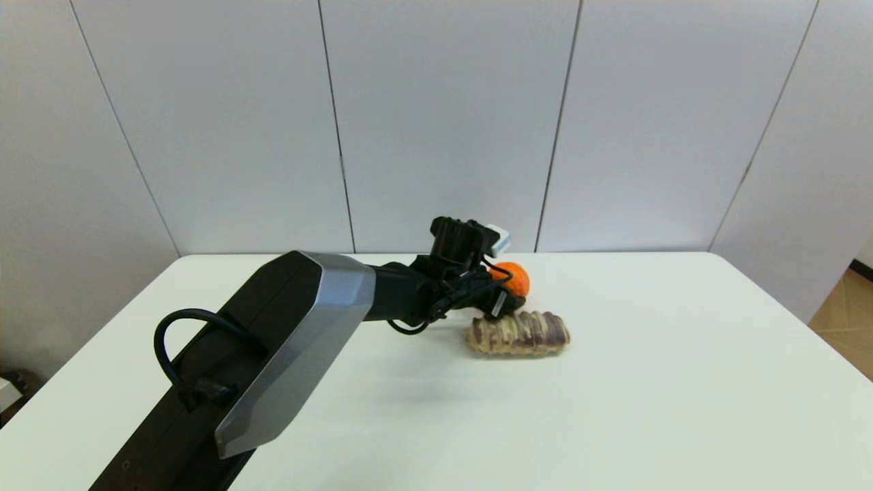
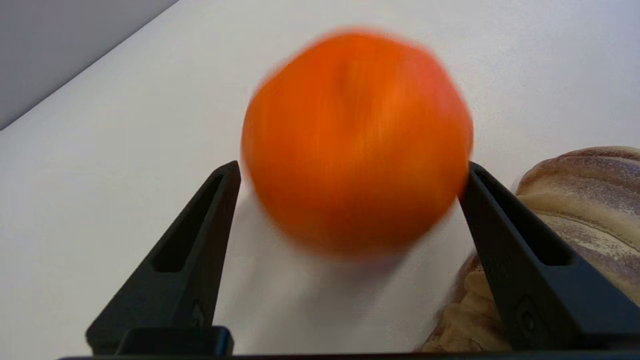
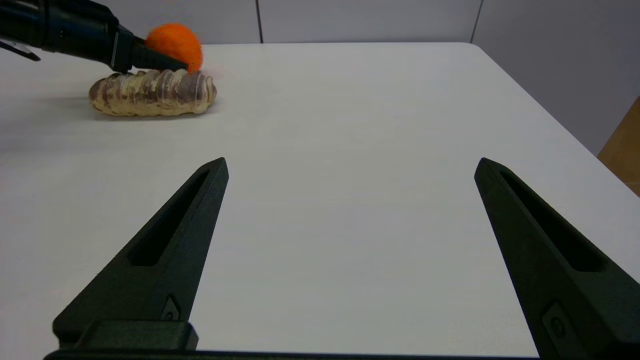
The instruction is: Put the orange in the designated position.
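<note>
The orange point(image 1: 516, 277) sits on the white table point(image 1: 648, 382) just behind the striped bread roll point(image 1: 518, 334). My left gripper point(image 1: 506, 294) reaches it from the left and is open, with one finger on each side of the fruit. In the left wrist view the orange point(image 2: 355, 145) looks blurred between the spread fingertips of the left gripper point(image 2: 351, 170), and one finger point(image 2: 505, 225) lies close against its side. The right wrist view shows the orange point(image 3: 176, 42) behind the bread point(image 3: 152, 92). No mark for the designated position shows on the tabletop.
My right gripper point(image 3: 350, 165) hovers open over bare table on the right side, well away from the bread, and is out of the head view. The table's far edge meets a grey panelled wall point(image 1: 443, 123). The table's right edge point(image 3: 560, 120) drops off nearby.
</note>
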Motion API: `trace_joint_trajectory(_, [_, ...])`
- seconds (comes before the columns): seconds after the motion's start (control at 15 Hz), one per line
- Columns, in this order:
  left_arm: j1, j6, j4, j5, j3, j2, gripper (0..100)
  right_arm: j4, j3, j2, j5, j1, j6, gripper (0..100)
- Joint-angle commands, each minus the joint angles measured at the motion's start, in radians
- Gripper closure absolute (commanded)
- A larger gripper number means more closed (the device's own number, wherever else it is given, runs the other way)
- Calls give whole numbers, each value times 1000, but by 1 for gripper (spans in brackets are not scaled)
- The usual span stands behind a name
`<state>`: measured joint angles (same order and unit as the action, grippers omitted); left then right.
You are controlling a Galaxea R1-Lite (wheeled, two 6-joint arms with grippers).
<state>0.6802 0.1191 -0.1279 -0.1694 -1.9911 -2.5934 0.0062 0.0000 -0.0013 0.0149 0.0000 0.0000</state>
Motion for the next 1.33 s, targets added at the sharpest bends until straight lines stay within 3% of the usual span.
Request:
trace_joint_trajectory(0.07, [-1, 1, -10, -1, 0, 1, 0, 0, 0, 1, 0, 0, 0, 0])
trace_joint_trajectory(0.6, [-1, -1, -26, -1, 1, 22, 0, 0, 0, 1, 0, 0, 0, 0])
trace_joint_trajectory(1.33, [-14, -3, 102, 1, 118, 223, 0, 0, 0, 1, 0, 0, 0, 0])
